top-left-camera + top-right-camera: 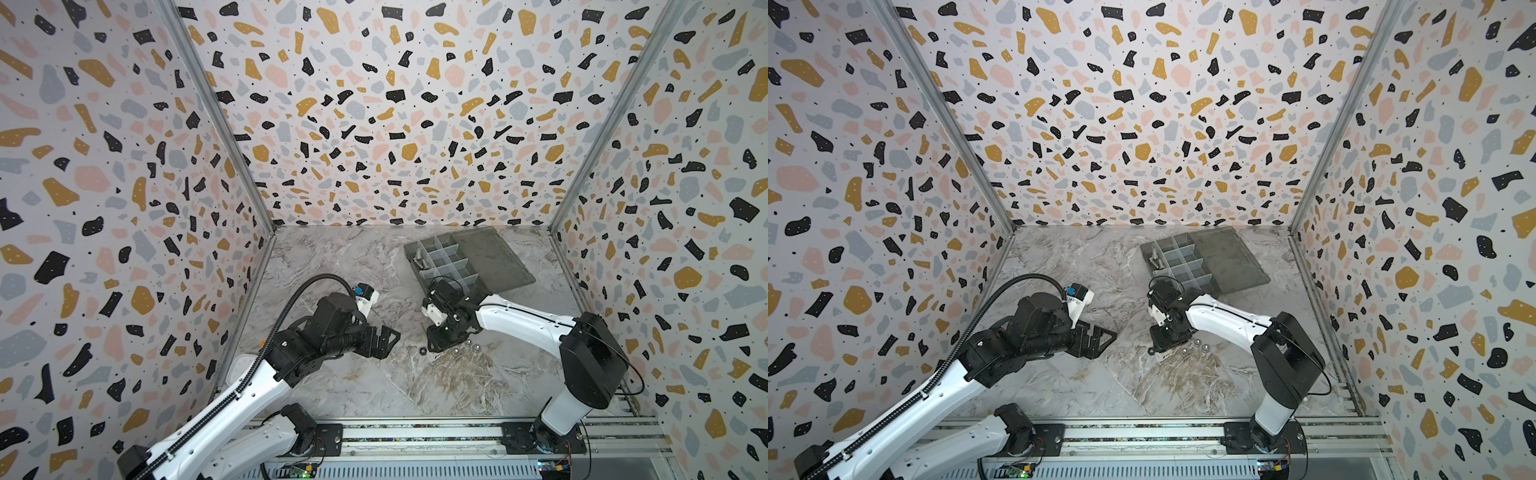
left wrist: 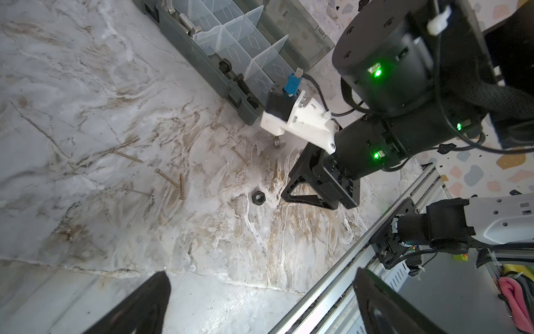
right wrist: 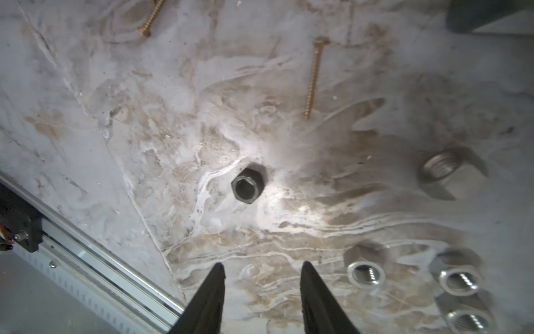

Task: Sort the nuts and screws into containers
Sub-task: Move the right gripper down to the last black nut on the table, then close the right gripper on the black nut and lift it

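The small black hexagonal metal nut (image 3: pixel 247 186) lies flat, bore up, on the marble worktop (image 3: pixel 144 115) just ahead of the right tool (image 3: pixel 261 277), jaws parted and empty; the left tool (image 2: pixel 261 274), released wide, stands farther off.

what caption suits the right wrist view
Right gripper, open and empty, poised by a black nut among silver nuts and brass screws.
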Robot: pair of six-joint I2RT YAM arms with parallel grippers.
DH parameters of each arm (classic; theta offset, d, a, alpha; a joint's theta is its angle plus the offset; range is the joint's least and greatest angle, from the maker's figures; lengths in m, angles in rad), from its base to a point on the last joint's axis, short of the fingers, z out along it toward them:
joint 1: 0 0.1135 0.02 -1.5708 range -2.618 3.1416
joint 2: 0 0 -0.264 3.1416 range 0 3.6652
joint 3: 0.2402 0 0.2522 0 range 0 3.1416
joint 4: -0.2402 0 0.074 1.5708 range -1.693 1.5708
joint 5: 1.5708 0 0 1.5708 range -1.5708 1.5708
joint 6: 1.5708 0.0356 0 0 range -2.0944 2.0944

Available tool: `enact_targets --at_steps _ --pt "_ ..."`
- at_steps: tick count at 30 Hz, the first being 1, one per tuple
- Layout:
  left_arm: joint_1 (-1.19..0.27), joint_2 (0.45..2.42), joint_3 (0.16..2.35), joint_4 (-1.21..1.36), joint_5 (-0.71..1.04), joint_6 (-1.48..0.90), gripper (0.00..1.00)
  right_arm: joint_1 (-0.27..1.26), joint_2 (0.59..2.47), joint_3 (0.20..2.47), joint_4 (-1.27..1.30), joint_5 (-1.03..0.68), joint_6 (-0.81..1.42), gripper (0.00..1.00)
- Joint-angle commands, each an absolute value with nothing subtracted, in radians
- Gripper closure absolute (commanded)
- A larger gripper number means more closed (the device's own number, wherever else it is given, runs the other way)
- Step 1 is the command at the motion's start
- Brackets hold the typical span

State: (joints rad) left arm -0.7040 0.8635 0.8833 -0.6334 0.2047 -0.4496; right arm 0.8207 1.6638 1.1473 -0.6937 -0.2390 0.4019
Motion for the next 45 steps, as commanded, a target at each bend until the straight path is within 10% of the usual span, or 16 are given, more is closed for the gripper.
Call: enact_targets --at_steps 1,35,45 --pt "-0.712 0.812 0.872 -0.620 0.228 -0.480 0.00 0.856 1.674 1.136 -0.641 -0.226 0.474 0.55" --pt "-0.712 0.694 0.870 -0.693 0.244 -0.386 0.00 0.885 1.846 1.190 -0.588 -0.134 0.517 0.56" --pt "-0.712 0.676 0.843 -0.703 0.245 -0.361 0.00 0.899 1.879 1.217 -0.609 -0.122 0.525 0.71"
